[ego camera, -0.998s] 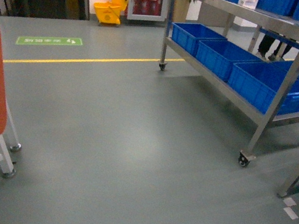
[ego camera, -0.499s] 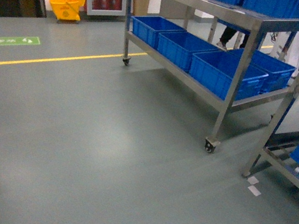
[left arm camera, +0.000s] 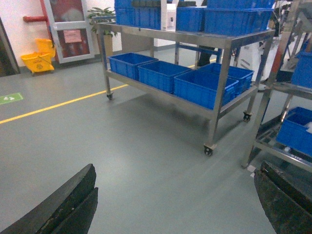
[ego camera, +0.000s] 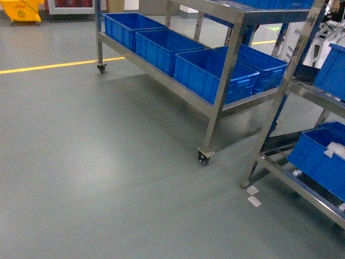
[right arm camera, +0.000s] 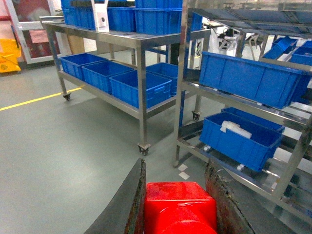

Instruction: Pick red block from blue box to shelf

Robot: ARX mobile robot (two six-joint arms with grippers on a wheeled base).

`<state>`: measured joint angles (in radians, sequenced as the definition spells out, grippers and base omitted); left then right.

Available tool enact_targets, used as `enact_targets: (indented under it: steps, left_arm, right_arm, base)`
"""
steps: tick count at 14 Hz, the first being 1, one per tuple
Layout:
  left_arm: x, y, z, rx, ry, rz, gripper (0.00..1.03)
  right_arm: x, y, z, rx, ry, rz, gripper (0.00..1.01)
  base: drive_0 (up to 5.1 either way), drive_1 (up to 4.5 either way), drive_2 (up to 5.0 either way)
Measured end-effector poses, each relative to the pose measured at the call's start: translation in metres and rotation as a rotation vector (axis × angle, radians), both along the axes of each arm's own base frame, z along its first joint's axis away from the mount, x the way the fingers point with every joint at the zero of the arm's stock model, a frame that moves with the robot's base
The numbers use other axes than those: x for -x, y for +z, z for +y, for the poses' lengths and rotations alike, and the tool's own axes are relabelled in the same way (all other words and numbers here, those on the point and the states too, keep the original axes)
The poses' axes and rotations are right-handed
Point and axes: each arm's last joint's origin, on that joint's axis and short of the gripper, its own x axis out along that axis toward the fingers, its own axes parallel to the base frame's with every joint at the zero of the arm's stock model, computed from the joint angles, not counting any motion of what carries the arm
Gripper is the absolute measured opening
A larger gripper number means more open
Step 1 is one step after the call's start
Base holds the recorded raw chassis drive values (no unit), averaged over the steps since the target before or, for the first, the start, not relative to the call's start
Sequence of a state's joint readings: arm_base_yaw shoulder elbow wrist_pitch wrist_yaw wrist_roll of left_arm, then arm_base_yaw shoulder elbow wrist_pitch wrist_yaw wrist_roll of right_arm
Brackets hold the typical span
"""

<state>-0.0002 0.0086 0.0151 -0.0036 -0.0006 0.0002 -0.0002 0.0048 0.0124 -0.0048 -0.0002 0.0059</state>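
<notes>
Shelf (ego camera: 226, 59): shiny stainless-steel posts, rails. Crates (ego camera: 213, 77): royal-blue plastic, ribbed walls, semi-matt. Floor (ego camera: 86, 175): smooth grey coating, soft sheen. Red block (right arm camera: 180, 207): glossy smooth plastic. Right gripper (right arm camera: 178, 204) fingers (right arm camera: 129, 204): dark, matt, scuffed.

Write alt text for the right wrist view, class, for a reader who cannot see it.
A red block sits clamped in the right claw at the bottom of the picture. Beyond it, across a grey floor, stand steel shelves loaded with blue crates.
</notes>
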Motion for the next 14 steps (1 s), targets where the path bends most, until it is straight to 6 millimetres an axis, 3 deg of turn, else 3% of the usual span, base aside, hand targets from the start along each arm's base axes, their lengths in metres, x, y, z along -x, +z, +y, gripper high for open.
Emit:
enact_targets:
  steps: [14]
  left_arm:
    - [0.0, 0.0, 0.0, 0.0, 0.0, 0.0, 0.98]
  right_arm:
    - [0.0, 0.0, 0.0, 0.0, 0.0, 0.0, 0.29]
  base:
    - [-1.6, -1.59, -1.6]
